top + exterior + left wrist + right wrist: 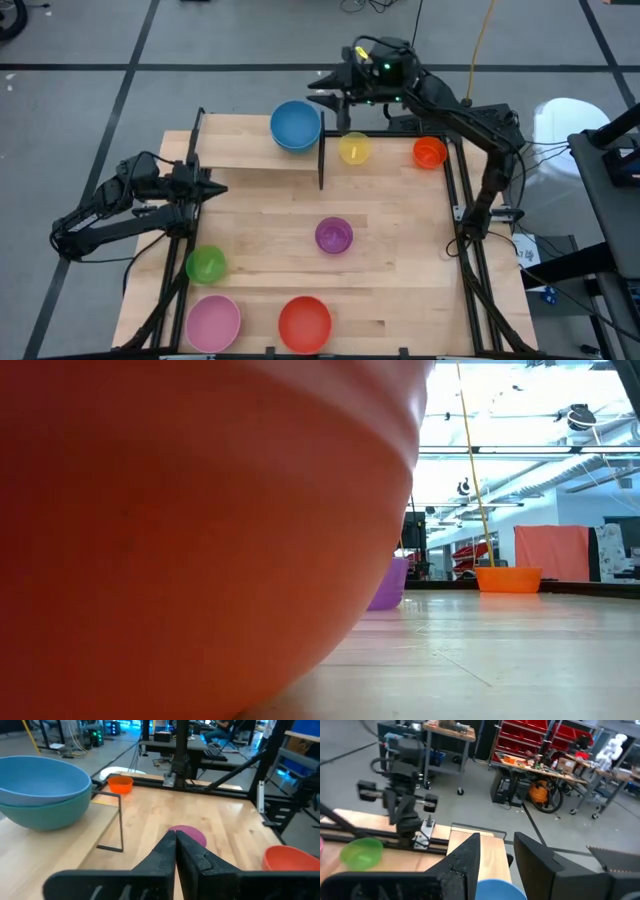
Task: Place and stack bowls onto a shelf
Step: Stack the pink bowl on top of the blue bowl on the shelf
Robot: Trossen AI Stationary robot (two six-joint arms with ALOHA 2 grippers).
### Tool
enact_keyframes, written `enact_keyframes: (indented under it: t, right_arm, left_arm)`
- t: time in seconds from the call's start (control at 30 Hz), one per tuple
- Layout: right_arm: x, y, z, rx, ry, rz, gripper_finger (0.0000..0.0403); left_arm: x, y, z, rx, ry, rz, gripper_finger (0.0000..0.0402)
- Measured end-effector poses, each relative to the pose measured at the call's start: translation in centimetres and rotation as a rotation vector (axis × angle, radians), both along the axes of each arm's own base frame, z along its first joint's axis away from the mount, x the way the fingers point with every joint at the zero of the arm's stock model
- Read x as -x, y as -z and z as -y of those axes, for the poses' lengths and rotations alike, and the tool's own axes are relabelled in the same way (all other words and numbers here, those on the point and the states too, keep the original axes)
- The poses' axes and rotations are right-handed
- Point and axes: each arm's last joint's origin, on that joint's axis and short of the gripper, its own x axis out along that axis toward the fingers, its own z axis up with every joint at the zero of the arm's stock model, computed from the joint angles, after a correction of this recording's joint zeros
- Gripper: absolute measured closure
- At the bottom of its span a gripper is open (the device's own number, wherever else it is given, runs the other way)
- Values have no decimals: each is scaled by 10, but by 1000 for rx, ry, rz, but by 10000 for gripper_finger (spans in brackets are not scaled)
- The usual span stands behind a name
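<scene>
From my remote seat, the room behind was a big workshop with red parts bins point(535, 742) and benches. The wooden table point(400, 270) held loose bowls: pink point(213, 323), red point(304, 323), purple point(333, 235), green point(206, 264), yellow point(354, 149), orange point(429, 152). The blue bowl point(295, 125) sat nested in a teal one point(45, 815) on the shelf point(245, 150). The left gripper point(218, 187) was pinched together empty at the table's left edge; the right gripper point(318, 90) hung spread near the blue bowl.
</scene>
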Motion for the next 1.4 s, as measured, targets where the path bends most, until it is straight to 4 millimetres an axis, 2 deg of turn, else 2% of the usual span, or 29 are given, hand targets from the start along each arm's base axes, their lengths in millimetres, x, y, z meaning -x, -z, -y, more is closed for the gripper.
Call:
enact_keyframes:
  t: [0.1, 0.4, 0.57, 0.73, 1.0, 1.17, 1.27, 1.4]
  right_arm:
    - [11, -8, -12, 22, -20, -12, 289]
    - [45, -24, -36, 32, 3, -67, 289]
    - [60, -31, -42, 68, 39, -78, 289]
    - [78, -43, -50, 83, 41, -39, 289]
    - [109, -57, -63, 104, 40, -17, 289]
    - [122, -61, -68, 111, 40, -9, 289]
    - [128, -64, -71, 114, 41, 0, 289]
    - [134, -65, -73, 113, 41, -7, 289]
  left_arm:
    - [0, 0, 0, 39, -7, 2, 393]
    - [0, 0, 2, 333, -2, 12, 350]
    - [0, 0, 5, 489, 69, 1, 322]
    - [0, -5, 11, 552, 236, 5, 323]
    - [-5, -26, 14, 532, 342, 162, 325]
    - [-22, -34, 12, 528, 354, 103, 325]
    - [-34, -48, 12, 476, 388, 72, 325]
    - [-47, -60, 15, 403, 396, -79, 325]
